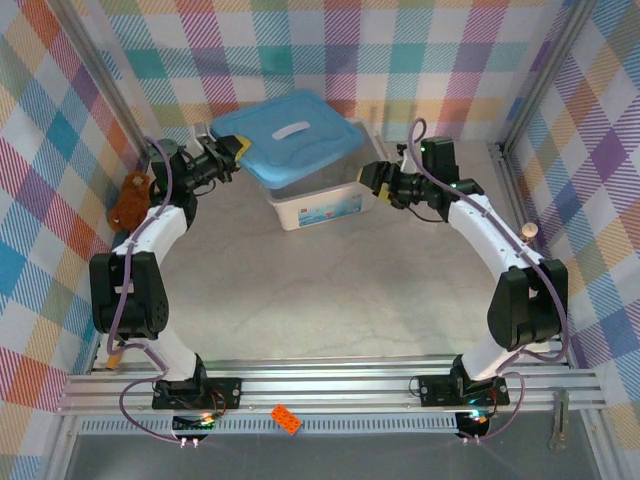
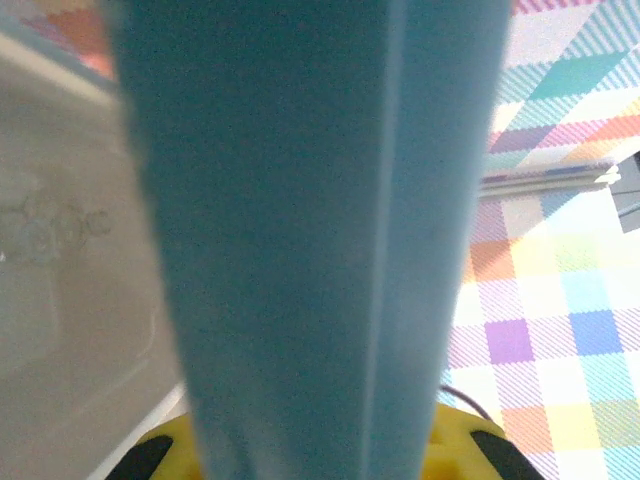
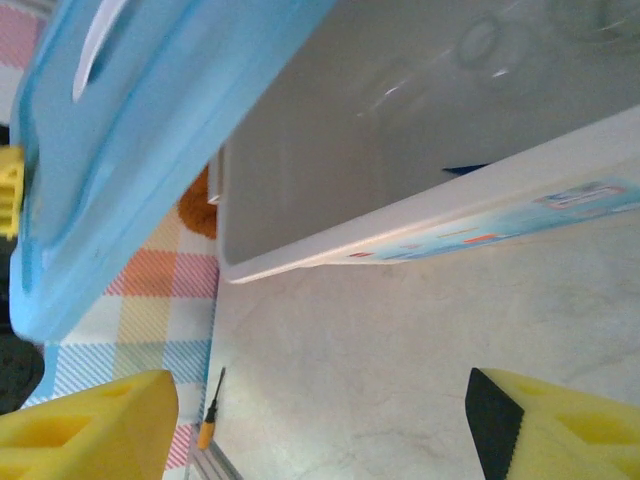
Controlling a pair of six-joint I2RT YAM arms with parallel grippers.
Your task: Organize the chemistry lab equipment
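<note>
Two claws, upper centre: left claw (image 1: 236,152) pinches blue lid (image 1: 290,135) edge, best kept level over clear bin (image 1: 322,208); right claw (image 1: 368,180) spread.

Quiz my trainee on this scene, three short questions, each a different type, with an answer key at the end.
1. True or false: the left gripper is clamped on the blue lid.
2. Pick one. The right gripper is: A) open, holding nothing; B) shut on the lid; C) shut on a test tube.
3. Fill the blank: the brown plush toy lies against the wall on the ___ arm's side.

Key: 1 true; 2 A; 3 left.
</note>
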